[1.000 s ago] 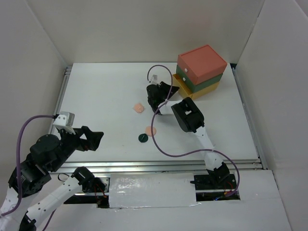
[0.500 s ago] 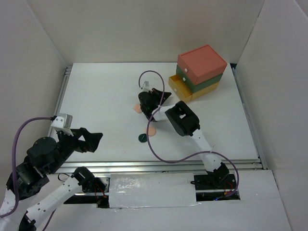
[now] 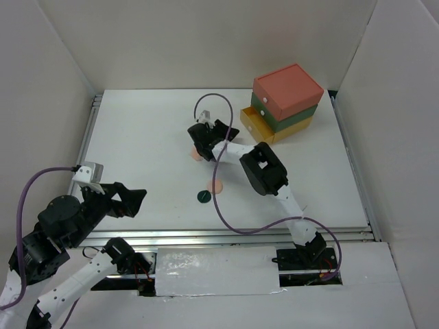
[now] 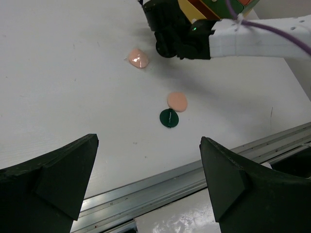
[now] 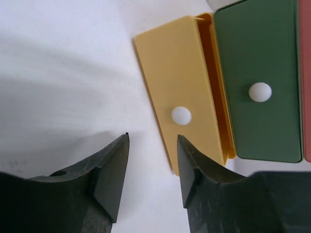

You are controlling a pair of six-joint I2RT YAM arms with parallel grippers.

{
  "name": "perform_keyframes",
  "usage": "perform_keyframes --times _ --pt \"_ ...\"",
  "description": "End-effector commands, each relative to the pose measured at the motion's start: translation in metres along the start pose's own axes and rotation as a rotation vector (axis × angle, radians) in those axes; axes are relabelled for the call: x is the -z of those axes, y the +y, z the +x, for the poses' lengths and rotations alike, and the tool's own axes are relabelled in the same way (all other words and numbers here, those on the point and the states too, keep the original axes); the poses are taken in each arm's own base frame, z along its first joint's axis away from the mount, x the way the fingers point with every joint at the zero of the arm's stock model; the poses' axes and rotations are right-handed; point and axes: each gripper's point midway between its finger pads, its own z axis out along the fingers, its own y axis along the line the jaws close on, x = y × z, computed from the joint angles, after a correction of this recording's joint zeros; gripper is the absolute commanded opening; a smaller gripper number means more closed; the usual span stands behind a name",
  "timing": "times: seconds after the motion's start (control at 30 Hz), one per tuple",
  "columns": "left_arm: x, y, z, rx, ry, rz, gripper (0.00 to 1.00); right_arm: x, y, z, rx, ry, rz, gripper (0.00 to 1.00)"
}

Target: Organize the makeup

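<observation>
**Right arm.** The right gripper [image 5: 153,138] reaches over the middle of the white table [image 3: 137,130]. Its two fingers [image 5: 109,179] are parted by a narrow gap showing only bare table, so nothing is gripped. One peach round compact [image 3: 197,154] lies just beside this gripper on its near side, outside the fingers.

**Remaining makeup.** A second peach compact [image 3: 217,186] rests nearer the arm bases. The dark green disc [image 3: 203,197] sits at its near-left edge, touching or almost touching it.

**Drawer box.** The drawer box [image 3: 288,89] stands at the far right, orange over green over yellow. Its yellow drawer [image 5: 180,97] is pulled out and the green drawer [image 5: 257,82] sits further back, each with a white knob [image 5: 181,115].

**Left arm.** The left gripper [image 4: 148,141] hangs above the near-left part of the table, fingers spread wide and empty, well apart from all three items
</observation>
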Motion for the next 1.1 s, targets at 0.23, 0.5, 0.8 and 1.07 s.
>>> perform_keyframes --times 0.23,0.5,0.8,1.07 --pt "-0.002 -0.004 -0.011 -0.01 -0.04 0.019 0.99 0.017 -0.065 -0.005 -0.29 0.148 -0.283 0.73" --pt "-0.002 -0.005 -0.01 -0.01 -0.036 0.017 0.99 -0.002 -0.072 0.014 -0.422 0.231 -0.511 0.76" --pt "-0.004 -0.004 -0.01 -0.012 -0.029 0.011 0.99 -0.01 -0.09 0.021 -0.418 0.226 -0.46 0.77" --pt "-0.005 -0.004 -0.009 -0.013 -0.025 0.009 0.99 -0.014 -0.052 0.037 -0.387 0.307 -0.657 0.77"
